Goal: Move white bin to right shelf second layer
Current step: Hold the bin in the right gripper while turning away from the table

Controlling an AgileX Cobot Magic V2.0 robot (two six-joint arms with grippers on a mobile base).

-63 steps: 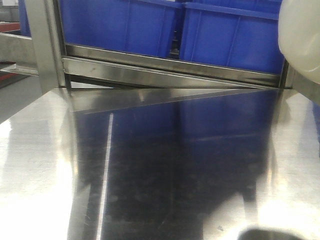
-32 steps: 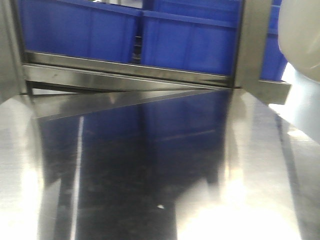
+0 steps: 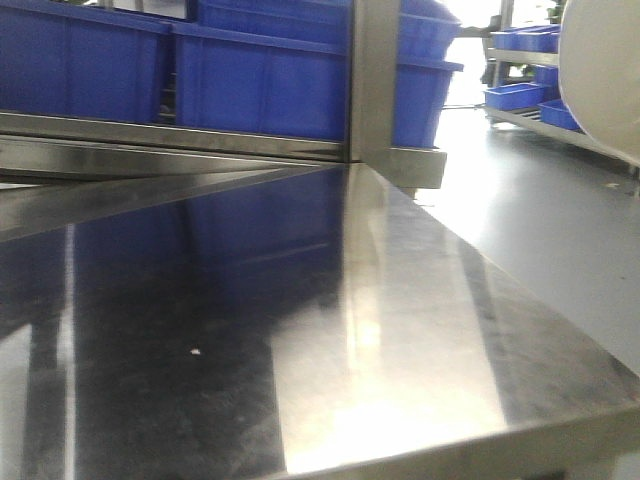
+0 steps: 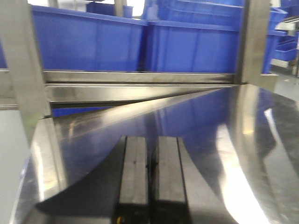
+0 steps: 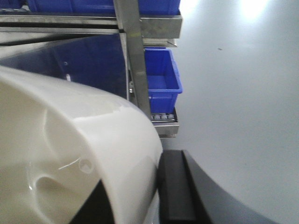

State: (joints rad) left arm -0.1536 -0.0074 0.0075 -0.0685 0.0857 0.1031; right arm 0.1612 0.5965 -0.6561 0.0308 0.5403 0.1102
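Mirror-bright steel tabletop [image 3: 400, 330], blue crates [image 3: 260, 80] behind. At right, the right gripper [image 5: 135, 198] holds the white bin [image 3: 605, 80] aloft by one wall; the left gripper [image 4: 149, 172] is closed, empty. Risk: the one-wall grip (glossy plastic) may slip, or the bin may clip the rack post [image 3: 375, 80].

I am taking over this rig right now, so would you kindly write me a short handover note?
Left gripper: shut, empty, low over the steel tabletop.
Right gripper: shut on the wall of the white bin, one finger inside and one outside.
The bin is held in the air at the right, not resting on the tabletop.
Done: the bin is picked up.
Left: carry it to the right shelf second layer, set it down and release. I cannot pick that level out with certainty in these views. The rack ahead holds blue crates.
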